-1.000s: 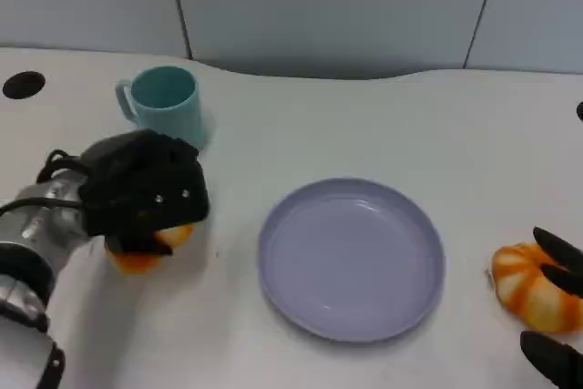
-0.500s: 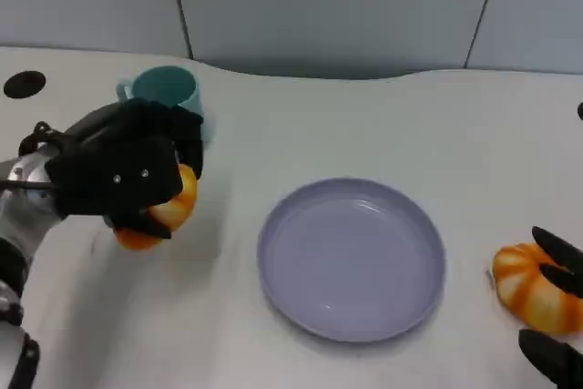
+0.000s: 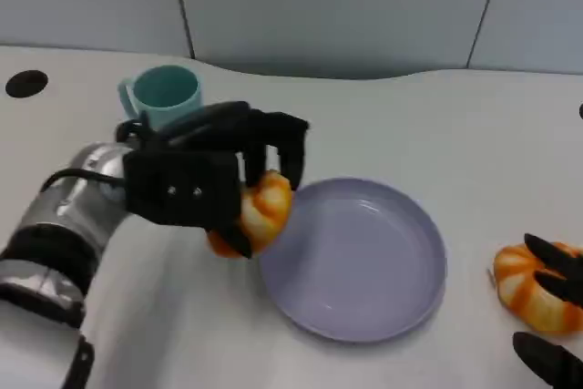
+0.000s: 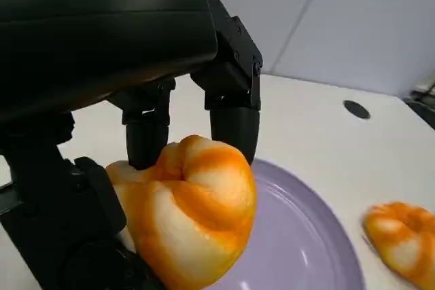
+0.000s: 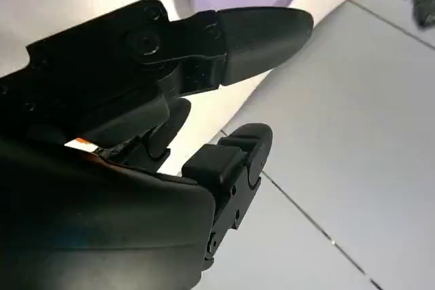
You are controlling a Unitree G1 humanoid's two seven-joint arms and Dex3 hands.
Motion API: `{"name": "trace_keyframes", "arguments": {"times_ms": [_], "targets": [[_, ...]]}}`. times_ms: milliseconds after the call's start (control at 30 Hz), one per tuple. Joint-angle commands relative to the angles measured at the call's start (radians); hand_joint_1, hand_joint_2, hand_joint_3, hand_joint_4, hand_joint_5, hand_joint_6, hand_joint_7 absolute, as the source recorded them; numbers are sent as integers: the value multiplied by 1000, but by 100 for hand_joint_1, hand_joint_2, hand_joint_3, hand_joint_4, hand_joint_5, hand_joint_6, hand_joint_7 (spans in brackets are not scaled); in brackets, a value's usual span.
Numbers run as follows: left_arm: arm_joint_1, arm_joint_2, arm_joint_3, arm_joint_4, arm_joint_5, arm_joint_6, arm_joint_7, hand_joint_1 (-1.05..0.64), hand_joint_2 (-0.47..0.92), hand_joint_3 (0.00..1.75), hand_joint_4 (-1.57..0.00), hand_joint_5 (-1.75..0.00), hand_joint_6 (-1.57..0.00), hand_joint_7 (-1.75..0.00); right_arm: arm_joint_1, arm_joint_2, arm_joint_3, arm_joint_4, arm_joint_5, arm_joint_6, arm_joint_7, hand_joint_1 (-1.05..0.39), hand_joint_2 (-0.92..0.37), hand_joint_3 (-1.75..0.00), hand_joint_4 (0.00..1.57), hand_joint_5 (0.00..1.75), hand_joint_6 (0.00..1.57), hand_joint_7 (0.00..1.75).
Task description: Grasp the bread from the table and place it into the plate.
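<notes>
My left hand (image 3: 182,189) grips an orange-and-white bread roll (image 3: 260,211) lifted off the table, right at the left rim of the lavender plate (image 3: 364,261). In the left wrist view the roll (image 4: 187,215) sits between the black fingers (image 4: 231,110), with the plate (image 4: 299,242) just beyond it. A second roll (image 3: 528,293) lies on the table at the right edge, also seen in the left wrist view as the second roll (image 4: 401,242). My right hand (image 3: 556,357) has its fingers spread near that roll. The right wrist view shows these fingers (image 5: 258,32) apart.
A teal cup (image 3: 164,97) stands behind my left forearm, near the table's back left. A black round hole (image 3: 25,84) marks the far left of the white table. Grey wall panels rise behind the table's curved back edge.
My left hand has lifted the roll from the table by the cup and carried it right, up to the plate's left rim. The right hand has stayed by the second roll.
</notes>
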Motion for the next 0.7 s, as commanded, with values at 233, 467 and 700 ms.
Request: {"name": "trace_keyframes", "arguments": {"times_ms": [233,467,700], "targets": [[-107,-77,-79,-6,57,-4,-46,-12,67,56,-81,-175,-59,-175,3,-15,12,-21,0,61,28,-37,-92,-33,93,9,67,2],[-127,-111,-107,9,86,-11,-29,-10,60,85,-84,-175,-66,-175,4,-12,19,-35,-8,82,26,-37,-92,-32,91,9,67,2],[-132,-132,-170,35,168,-13,67,-5,42,113,-90,-175,-72,-175,20,0,31,-74,-21,120,22,-38,-92,-32,87,8,67,1]]}}
